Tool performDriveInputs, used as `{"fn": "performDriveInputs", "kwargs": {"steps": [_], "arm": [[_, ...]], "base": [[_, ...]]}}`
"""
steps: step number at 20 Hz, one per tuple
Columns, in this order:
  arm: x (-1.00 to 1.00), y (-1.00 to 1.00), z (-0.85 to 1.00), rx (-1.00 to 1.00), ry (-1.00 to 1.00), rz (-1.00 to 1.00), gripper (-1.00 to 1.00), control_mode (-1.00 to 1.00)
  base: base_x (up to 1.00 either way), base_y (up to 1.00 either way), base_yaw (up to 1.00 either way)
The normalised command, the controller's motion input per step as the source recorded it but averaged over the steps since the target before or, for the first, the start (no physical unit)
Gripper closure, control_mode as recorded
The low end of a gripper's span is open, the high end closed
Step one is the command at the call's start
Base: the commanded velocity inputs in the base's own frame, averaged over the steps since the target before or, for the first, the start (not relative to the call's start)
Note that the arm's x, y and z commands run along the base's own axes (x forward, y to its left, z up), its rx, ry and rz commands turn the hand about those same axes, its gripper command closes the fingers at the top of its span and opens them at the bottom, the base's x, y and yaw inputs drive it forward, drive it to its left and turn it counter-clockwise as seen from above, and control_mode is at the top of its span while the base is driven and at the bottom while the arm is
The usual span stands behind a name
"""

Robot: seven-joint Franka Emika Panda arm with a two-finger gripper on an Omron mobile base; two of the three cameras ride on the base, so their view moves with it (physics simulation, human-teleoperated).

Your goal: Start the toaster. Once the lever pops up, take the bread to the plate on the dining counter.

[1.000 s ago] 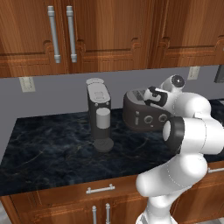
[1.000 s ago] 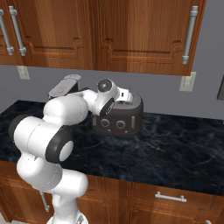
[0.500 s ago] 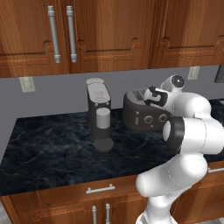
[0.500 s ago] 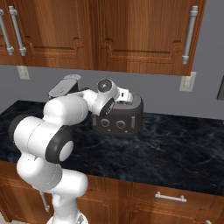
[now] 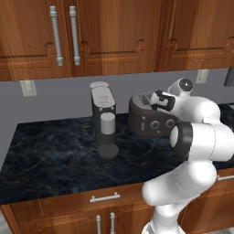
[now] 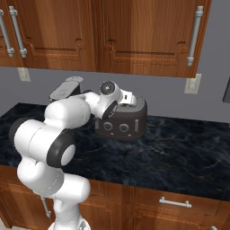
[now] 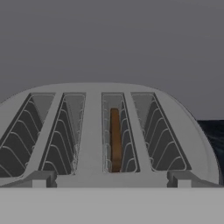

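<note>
On the black counter (image 5: 55,160), the gripper (image 5: 157,101) hovers spread wide over the toaster (image 6: 130,121), bread (image 7: 115,140) in its slot.

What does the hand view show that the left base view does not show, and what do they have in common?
Hand view: the slots on top of the toaster seen from close above, with the brown bread standing on edge in the third slot from the left, and the two dark finger tips of the open claw set wide apart.

Left base view: the coffee machine left of the toaster, the black marbled counter, the wooden cabinets above, and the toaster's two front knobs.

Both: the dark grey toaster and the grey wall behind it.
</note>
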Motion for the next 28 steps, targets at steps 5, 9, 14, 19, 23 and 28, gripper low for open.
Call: {"fn": "performDriveInputs", "kwargs": {"steps": [5, 9, 14, 19, 23, 28], "arm": [[0.00, 0.00, 0.00, 0.00, 0.00, 0.00, -1.00, -1.00], [0.00, 0.00, 0.00, 0.00, 0.00, 0.00, -1.00, -1.00], [0.00, -0.01, 0.00, 0.00, 0.00, 0.00, -1.00, -1.00], [0.00, -0.03, 0.00, 0.00, 0.00, 0.00, -1.00, -1.00], [0.00, -0.02, 0.00, 0.00, 0.00, 0.00, -1.00, -1.00], [0.00, 0.00, 0.00, 0.00, 0.00, 0.00, -1.00, -1.00]], "base": [[0.00, 0.00, 0.00], [0.00, 0.00, 0.00], [0.00, 0.00, 0.00], [0.00, 0.00, 0.00], [0.00, 0.00, 0.00], [0.00, 0.00, 0.00]]}}
